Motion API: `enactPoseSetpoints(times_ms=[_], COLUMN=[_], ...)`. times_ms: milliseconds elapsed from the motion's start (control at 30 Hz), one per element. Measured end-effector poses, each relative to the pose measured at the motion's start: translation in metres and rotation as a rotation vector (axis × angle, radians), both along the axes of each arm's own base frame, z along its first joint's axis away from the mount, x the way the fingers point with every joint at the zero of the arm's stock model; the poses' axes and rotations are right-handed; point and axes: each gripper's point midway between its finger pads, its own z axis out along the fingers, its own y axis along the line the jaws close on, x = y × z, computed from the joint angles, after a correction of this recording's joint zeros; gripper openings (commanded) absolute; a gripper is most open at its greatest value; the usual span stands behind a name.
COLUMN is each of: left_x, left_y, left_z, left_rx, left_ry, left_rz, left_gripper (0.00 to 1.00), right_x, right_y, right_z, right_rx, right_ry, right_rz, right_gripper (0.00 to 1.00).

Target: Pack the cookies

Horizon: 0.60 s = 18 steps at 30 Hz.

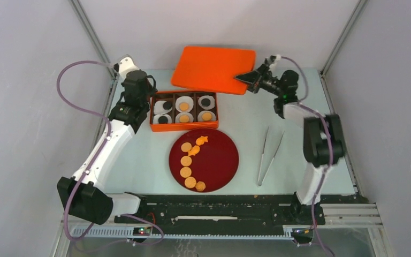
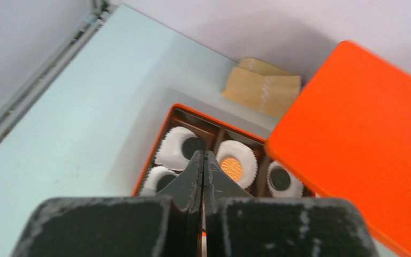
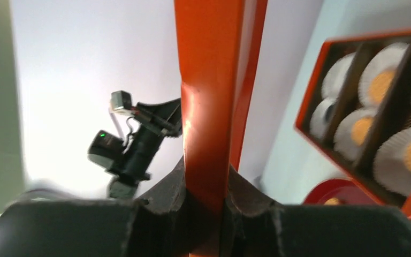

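right gripper [image 3: 208, 198] clamps lid [image 1: 208, 68] edge | left gripper [image 2: 203, 160] pinched shut, empty, over box [image 1: 183, 127] | cookies [image 1: 186, 160]: six in box, rest on plate [image 1: 219, 160] | risk: your tilted lid may slip or clip the left gripper

So the cookies are in two bunches. Six lie flat in a two-by-three block right by the left pincer [image 2: 203, 156], just off its tips and well away from the right pincer [image 1: 248, 80]. Far row goes black cookie [image 2: 193, 144], orange-tan cookie [image 2: 231, 167], black. Near row is black, then two tan. The rest sit loose, closer to the arm bases than either pincer and roughly between them. That's five orange-tan discs [image 1: 185, 172] in a curved chain, with two bright orange fish-shaped pieces [image 1: 202, 141] at its far end.
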Motion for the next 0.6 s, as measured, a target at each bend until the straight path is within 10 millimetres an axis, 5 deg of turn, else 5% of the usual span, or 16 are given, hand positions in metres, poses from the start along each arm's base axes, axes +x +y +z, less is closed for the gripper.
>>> enactPoseSetpoints(times_ms=[167,300,600], left_x=[-0.002,-0.004,-0.001], left_y=[0.022,0.036,0.039], left_z=[-0.005,-0.015,-0.037], left_rx=[0.044,0.063,0.083], left_ry=[0.011,0.031,0.073], left_rz=[0.102,0.146,0.149], left_gripper=[0.00,0.00,0.00], right_x=[0.022,0.013,-0.008], right_y=[0.046,0.088,0.159], right_z=[-0.068,-0.111,-0.102], right_rx=[0.169,0.149,0.053], right_ry=[0.230,0.355,0.266], right_rz=[0.207,0.341,0.516], right_gripper=[0.00,0.00,0.00])
